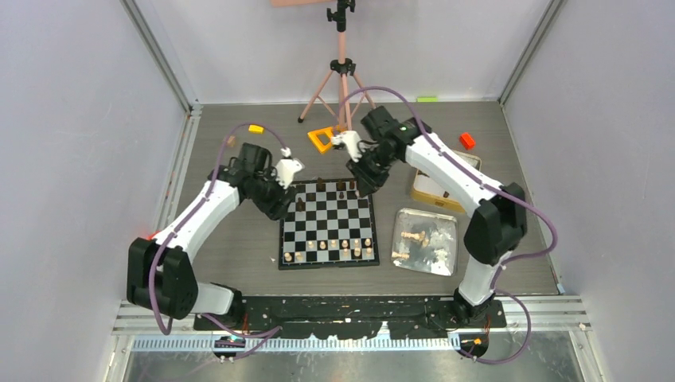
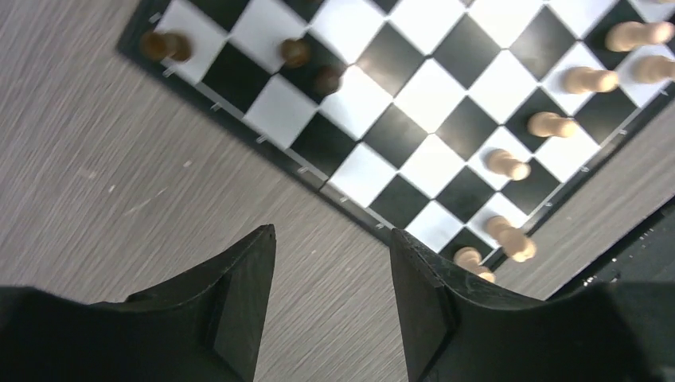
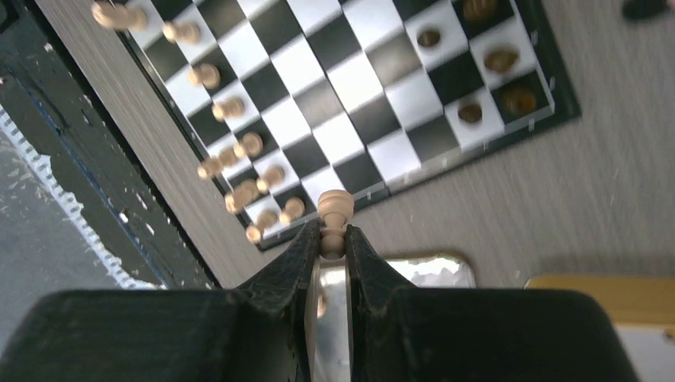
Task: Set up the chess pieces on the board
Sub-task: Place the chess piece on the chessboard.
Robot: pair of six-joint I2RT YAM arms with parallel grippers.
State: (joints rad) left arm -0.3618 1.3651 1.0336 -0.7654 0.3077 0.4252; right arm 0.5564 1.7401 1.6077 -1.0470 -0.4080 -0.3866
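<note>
While your right gripper [image 3: 333,232] hangs near the far right corner of the board [image 1: 328,227], at about 1 o'clock from its centre in the top view, its fingers are pinched tight on a light tan piece [image 3: 335,204] — the rounded head pokes out past the fingertips. Your left gripper [image 2: 333,239] sits off the board at about 10 o'clock, over bare table [image 2: 119,159] just beside the black border. Its fingers stand clearly apart, and nothing is between them. The board lies flat in the middle of the table. Light pieces [image 1: 330,248] fill much of the two rows nearest you, at 6 o'clock, while a few dark pieces [image 1: 341,186] stand along the far rows at 12 o'clock. At 3 o'clock from the board, just beside it, the silver tray [image 1: 446,221] holds more loose pieces.
</note>
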